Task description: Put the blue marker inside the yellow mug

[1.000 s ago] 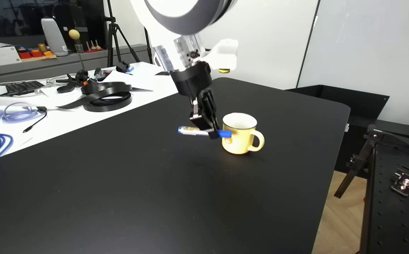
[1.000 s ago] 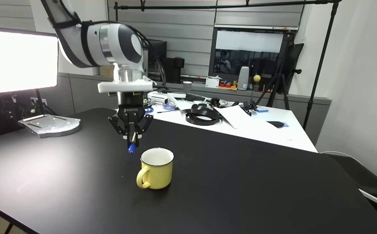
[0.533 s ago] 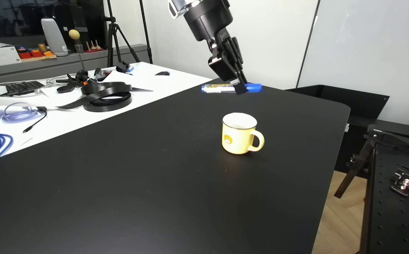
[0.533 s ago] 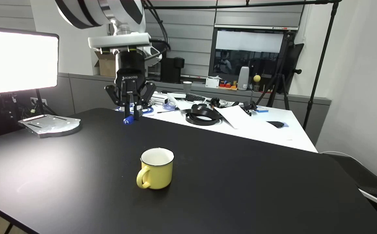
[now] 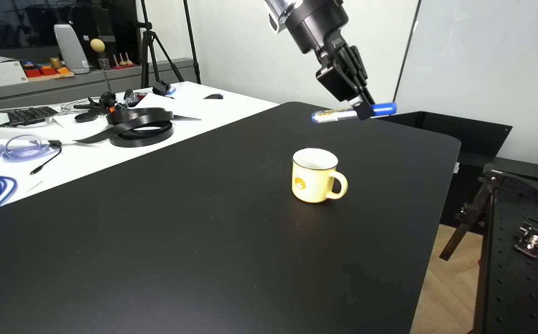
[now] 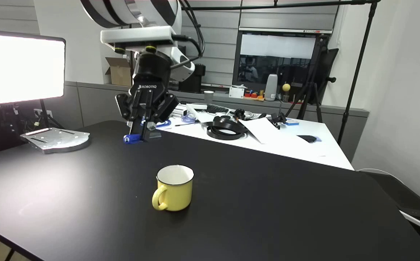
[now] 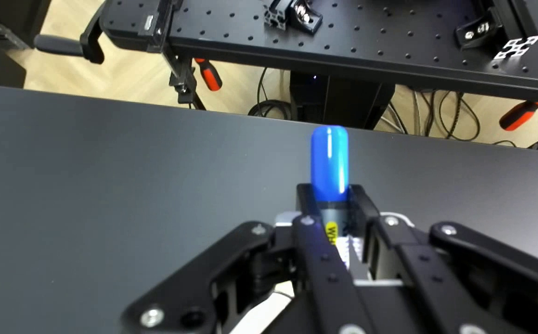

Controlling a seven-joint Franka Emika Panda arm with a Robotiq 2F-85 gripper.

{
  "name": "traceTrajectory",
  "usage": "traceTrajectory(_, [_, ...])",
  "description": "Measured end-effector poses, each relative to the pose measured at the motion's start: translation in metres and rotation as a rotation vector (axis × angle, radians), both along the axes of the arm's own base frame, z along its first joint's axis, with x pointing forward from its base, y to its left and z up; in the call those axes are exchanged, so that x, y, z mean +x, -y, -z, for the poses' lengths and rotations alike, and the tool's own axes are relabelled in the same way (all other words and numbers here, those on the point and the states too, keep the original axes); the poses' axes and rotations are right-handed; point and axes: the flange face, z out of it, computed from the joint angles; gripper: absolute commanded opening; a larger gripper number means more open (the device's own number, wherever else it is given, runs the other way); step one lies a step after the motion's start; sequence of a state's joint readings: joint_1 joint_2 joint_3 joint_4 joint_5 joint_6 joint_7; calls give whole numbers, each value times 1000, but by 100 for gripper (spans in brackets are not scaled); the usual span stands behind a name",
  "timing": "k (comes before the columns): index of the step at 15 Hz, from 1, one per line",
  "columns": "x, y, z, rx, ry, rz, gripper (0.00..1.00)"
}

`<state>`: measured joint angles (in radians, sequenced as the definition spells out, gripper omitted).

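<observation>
- Gripper [image 7: 332,198]: clenched on blue marker [image 5: 342,114], approx. at base of its cap [image 7: 329,162].
- Marker: up in air off table [image 5: 157,260], nearer level than upright, apart from yellow mug [image 6: 176,195] in both ext. views.
- Mug: upright on table, white inside visible, no marker in it.
- Done, by the look: grasp + lift, approx. 1/2 the job.
- Left, prob.: 1) bring marker over mug; 2) tip it steeper, since crosswise it may not fit in; 3) lower & let go.
</observation>
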<state>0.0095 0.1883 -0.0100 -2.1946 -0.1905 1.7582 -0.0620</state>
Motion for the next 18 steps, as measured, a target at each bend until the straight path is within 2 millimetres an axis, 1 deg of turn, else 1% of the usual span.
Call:
traceTrajectory(5, [-11,21,23,26,-60,97,5])
traceTrajectory(8, [-13,41,41,28,-69,146,5])
traceTrajectory(11, [-13,59,63,38,-74,197,5])
traceTrajectory(14, [-7,64,78,56,-72,225,5])
traceTrajectory(16, [2,62,80,67,-57,238,5])
traceTrajectory(18, [11,62,76,82,-36,256,5])
